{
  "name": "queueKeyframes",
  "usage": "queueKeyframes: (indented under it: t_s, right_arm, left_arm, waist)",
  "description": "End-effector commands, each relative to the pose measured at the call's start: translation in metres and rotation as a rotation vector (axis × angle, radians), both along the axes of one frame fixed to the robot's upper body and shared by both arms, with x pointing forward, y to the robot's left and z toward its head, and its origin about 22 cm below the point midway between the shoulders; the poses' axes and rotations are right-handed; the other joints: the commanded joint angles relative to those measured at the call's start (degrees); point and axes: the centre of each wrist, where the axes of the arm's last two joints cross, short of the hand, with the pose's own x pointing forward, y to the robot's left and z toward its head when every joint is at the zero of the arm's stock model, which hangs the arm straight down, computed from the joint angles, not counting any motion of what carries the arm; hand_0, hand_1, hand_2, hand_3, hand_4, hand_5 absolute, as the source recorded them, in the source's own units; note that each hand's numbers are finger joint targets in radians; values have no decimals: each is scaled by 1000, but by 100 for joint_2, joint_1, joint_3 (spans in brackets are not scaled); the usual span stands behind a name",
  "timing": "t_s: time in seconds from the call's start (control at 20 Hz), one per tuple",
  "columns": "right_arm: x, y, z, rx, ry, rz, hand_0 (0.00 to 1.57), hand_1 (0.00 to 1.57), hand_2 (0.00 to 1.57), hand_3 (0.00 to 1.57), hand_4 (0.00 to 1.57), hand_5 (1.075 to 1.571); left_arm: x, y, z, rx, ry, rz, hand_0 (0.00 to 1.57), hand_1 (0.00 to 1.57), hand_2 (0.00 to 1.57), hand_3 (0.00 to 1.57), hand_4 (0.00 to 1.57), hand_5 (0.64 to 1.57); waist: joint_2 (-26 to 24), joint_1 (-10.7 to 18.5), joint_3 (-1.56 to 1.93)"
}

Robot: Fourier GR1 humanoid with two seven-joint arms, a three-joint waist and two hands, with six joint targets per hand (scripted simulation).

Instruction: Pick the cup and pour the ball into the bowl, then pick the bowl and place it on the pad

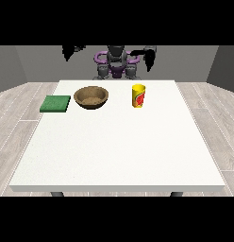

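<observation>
Front view: a broad white table (114, 151) with a smooth matte top, and on its far half three things in a row. At the view's left lies a flat green square pad (55, 104) with a slightly rough, cloth-like face. Next to it, apart from it, sits a round brown bowl (91, 98), wood-toned, shallow, with a mottled inside. Further toward the view's right stands a yellow cup (138, 96), upright, a plain cylinder with a red mark on its side. The ball is not visible from here.

Now the hands. The hand at the view's right (150, 58) hangs raised above the table's far edge, fingers pointing down and looking fairly straight, holding nothing; the cup stands below it, slightly toward the view's left and nearer the camera. The hand at the view's left (71, 50) is lifted high beyond the table, touching nothing; how its fingers lie I cannot tell. The pad and bowl sit well below it, nearer the camera.
</observation>
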Motion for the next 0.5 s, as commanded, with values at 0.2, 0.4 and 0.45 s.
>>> queueKeyframes:
  t_s: [0.2,0.4,0.45]
  right_arm:
    - [13,-22,7,8,-129,3,0,0,0,0,681,1551]
    - [13,-47,-6,-15,-84,12,0,0,0,0,671,1560]
    - [9,-36,-15,-5,-84,2,0,0,0,0,667,1559]
  left_arm:
    - [9,17,-67,50,-82,7,0,0,0,0,360,1483]
    - [29,26,-84,53,-7,-7,0,0,0,0,41,1457]
    - [35,47,-85,32,4,-4,0,0,0,0,0,1451]
  waist:
    - [925,-83,-3]
    - [601,-204,0]
    - [527,-121,-1]
